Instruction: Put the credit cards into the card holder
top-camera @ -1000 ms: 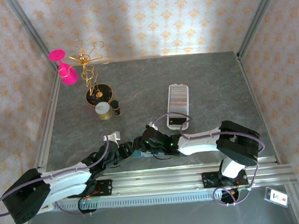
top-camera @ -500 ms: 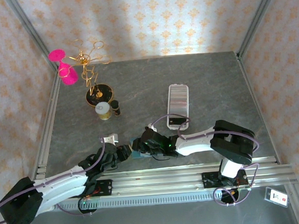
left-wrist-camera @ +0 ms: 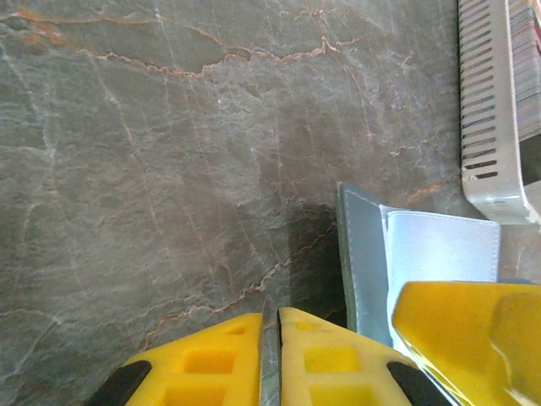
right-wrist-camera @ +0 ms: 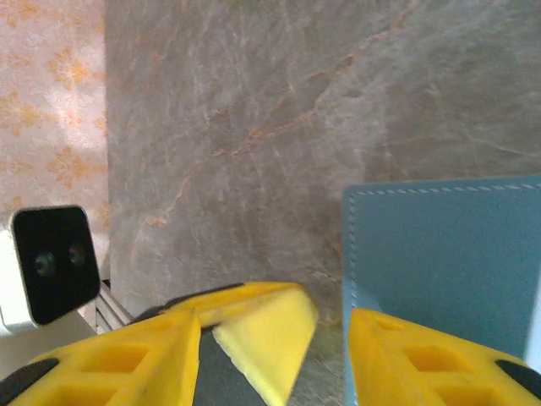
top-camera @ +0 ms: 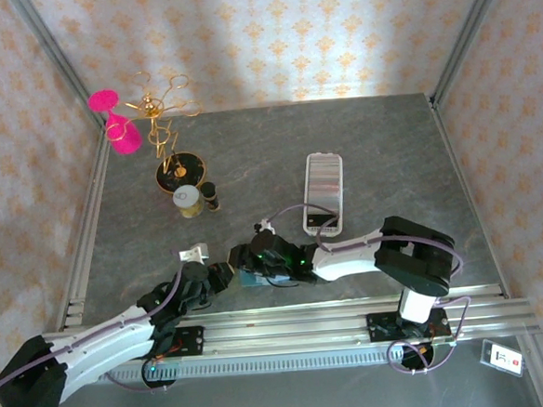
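Note:
The teal card holder [top-camera: 252, 278] lies near the table's front edge, under my right gripper. In the left wrist view its teal cover [left-wrist-camera: 355, 254] and pale inside [left-wrist-camera: 439, 245] sit just right of my left gripper [left-wrist-camera: 270, 334], whose yellow fingers are shut with nothing between them. My right gripper [right-wrist-camera: 275, 326] stands open; its right finger [right-wrist-camera: 423, 355] lies over the holder's left edge [right-wrist-camera: 448, 254], and the left gripper's tip pokes in between its jaws. The credit cards [top-camera: 324, 186] stand as a striped row in the long white tray [top-camera: 309, 193], also seen at top right as cards [left-wrist-camera: 530, 68].
A gold wine-glass stand [top-camera: 165, 127] with a pink wine glass, a small jar [top-camera: 188, 200] and a dark bottle [top-camera: 211, 196] stand at the back left. The white tray [left-wrist-camera: 490, 101] lies just beyond the holder. An aluminium rail [top-camera: 290, 328] runs along the front.
My left gripper has closed and drawn back slightly to the left. The right gripper has slid leftward over the card holder, its jaws staying apart.

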{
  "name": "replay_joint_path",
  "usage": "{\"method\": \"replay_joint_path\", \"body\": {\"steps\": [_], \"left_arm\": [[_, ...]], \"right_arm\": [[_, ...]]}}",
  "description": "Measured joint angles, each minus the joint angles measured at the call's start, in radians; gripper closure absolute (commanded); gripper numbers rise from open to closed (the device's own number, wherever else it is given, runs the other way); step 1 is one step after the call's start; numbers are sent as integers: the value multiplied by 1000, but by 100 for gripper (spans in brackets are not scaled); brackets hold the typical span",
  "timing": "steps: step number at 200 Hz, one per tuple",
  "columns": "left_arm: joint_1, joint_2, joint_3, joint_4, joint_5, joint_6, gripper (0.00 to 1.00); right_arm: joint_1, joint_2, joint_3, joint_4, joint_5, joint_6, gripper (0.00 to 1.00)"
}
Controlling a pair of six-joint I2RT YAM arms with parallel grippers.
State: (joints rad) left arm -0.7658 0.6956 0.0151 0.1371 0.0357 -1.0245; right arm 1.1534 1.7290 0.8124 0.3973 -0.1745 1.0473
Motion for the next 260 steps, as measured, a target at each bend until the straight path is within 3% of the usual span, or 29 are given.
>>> {"method": "replay_joint_path", "body": {"steps": [96, 122, 145, 160, 174, 200, 260], "left_arm": [[0, -193, 2, -148, -52, -33, 75], [0, -193, 40, -210, -56, -21, 70], [0, -147, 114, -245, -51, 9, 68], [0, -106, 169, -246, -42, 34, 69], [0, -57, 229, -245, -25, 61, 74], [0, 26, 298, -214, 18, 103, 80], [0, 204, 303, -111, 144, 156, 86]], "right_arm": [[-11, 84, 255, -43, -9, -125, 47], [-63, 12, 248, -136, 15, -208, 42], [-153, -149, 201, -216, 53, -313, 40], [-229, -294, 162, -249, 83, -404, 38], [-268, -414, 137, -266, 134, -504, 30], [-265, -588, 95, -279, 206, -738, 25], [-262, -665, 55, -438, 271, -1310, 22]]}}
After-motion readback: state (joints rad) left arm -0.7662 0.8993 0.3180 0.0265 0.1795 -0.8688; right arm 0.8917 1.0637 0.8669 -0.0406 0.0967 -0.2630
